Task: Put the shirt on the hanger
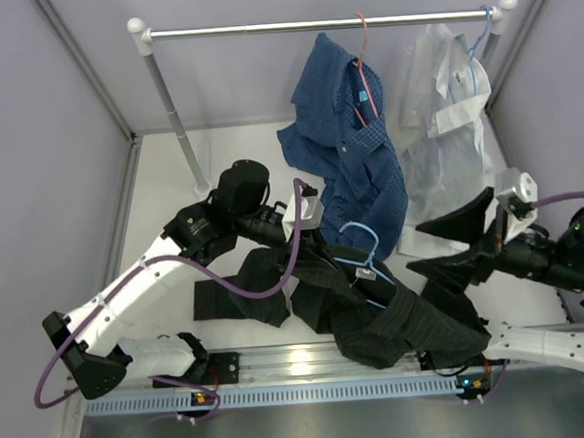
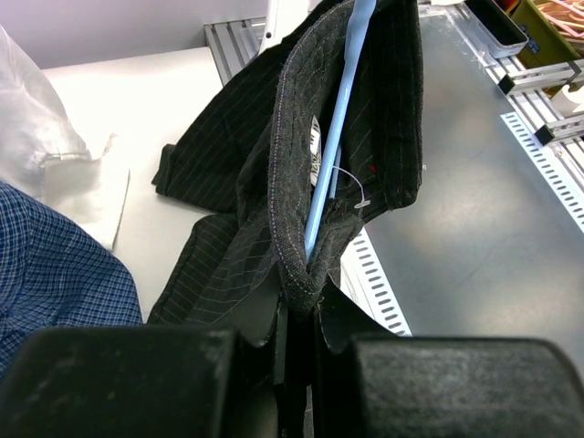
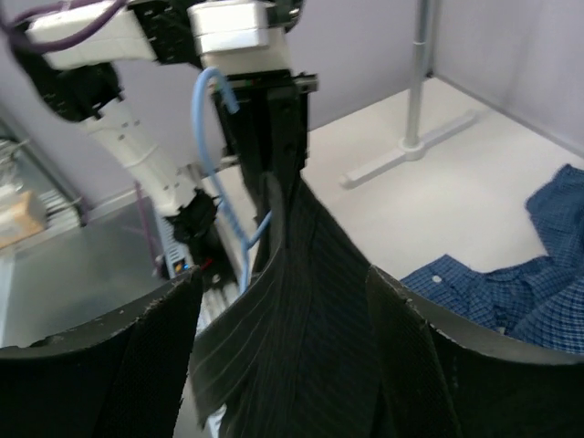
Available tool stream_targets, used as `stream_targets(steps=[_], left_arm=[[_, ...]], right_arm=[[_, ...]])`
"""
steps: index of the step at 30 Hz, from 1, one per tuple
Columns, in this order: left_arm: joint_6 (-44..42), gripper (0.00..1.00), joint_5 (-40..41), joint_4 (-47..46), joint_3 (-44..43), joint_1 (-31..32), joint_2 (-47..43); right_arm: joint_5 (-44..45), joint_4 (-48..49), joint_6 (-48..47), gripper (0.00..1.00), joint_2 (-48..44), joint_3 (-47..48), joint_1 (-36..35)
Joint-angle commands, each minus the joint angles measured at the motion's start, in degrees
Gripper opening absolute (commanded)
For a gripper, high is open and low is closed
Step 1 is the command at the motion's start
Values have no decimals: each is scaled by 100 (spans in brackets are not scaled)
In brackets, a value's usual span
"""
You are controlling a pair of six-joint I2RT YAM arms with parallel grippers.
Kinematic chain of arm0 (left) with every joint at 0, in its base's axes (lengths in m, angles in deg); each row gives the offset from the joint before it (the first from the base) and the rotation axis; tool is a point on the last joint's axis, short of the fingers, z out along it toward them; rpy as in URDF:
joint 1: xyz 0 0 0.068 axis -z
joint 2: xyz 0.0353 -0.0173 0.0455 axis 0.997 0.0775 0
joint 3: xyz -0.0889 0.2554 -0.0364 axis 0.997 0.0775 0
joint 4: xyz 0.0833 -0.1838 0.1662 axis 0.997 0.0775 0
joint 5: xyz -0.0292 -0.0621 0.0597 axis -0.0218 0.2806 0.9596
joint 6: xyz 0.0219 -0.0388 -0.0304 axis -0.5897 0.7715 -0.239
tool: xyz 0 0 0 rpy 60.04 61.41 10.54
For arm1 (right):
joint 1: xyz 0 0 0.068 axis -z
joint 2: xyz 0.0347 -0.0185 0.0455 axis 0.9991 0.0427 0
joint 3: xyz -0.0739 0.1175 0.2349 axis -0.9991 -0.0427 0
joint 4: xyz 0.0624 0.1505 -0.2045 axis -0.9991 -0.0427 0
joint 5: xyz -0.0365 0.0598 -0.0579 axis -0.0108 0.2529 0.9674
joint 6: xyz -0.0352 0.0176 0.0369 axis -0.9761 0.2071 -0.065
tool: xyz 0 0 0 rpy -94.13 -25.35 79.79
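Over white table (image 1: 165, 193), shirt (image 2: 265, 173) within left claw (image 2: 297, 315)

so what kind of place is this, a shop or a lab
Likely a robot lab test cell: grey partition walls enclose a white table, two arms are bolted to an aluminium rail, and a garment rail holds a blue checked shirt and a white shirt.

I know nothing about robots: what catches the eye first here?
A black shirt sprawls in the middle, its collar pinched by the left gripper with a blue hanger inside. Behind, a blue shirt and a white shirt hang on a rail.
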Motion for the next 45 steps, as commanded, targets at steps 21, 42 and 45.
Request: stream_targets(steps=[21,42,45], left_arm=[[-89,0,-142,220,-371,10,-174],[210,0,122,246,-582,10,-78],[245,0,8,246,-644,10,-34]], right_arm=[[-1222,-756,-660,39,178,-605,-38],[-1634,-501,-651,48,-78,-570,-38],[-1485,-449,-695,40,19,-596,-38]])
